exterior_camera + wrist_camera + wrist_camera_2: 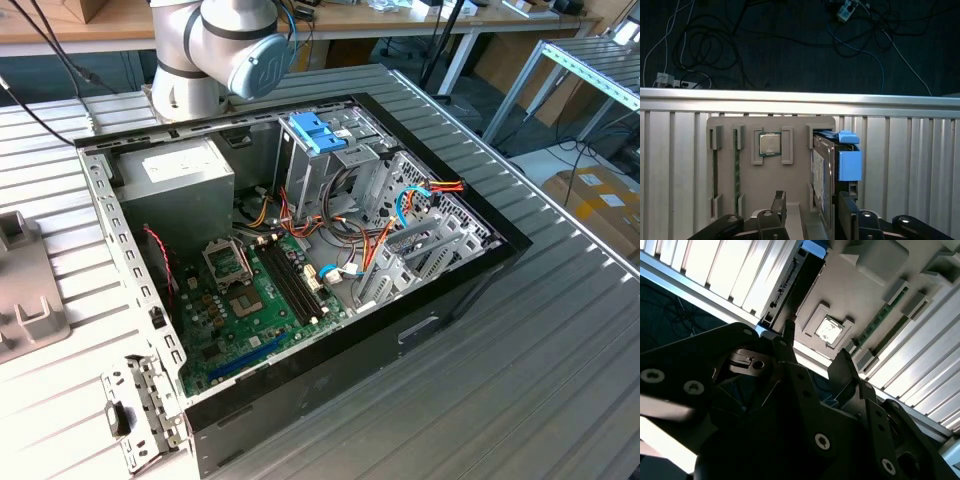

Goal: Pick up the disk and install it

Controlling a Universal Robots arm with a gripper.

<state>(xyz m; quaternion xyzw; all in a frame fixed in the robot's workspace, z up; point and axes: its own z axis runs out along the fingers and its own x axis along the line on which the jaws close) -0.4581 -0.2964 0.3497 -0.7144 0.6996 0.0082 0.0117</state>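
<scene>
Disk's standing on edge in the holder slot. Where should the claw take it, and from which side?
Pinch the disk across its two broad faces, on the metal edge short of the blue tab. Come straight down from above: it stands on edge in the grey holder, so only that top edge is free. The open claw looks roughly lined up.

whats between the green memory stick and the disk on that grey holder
A square processor chip sits on the grey holder, between the memory stick and the disk, in the first wrist view.
</scene>
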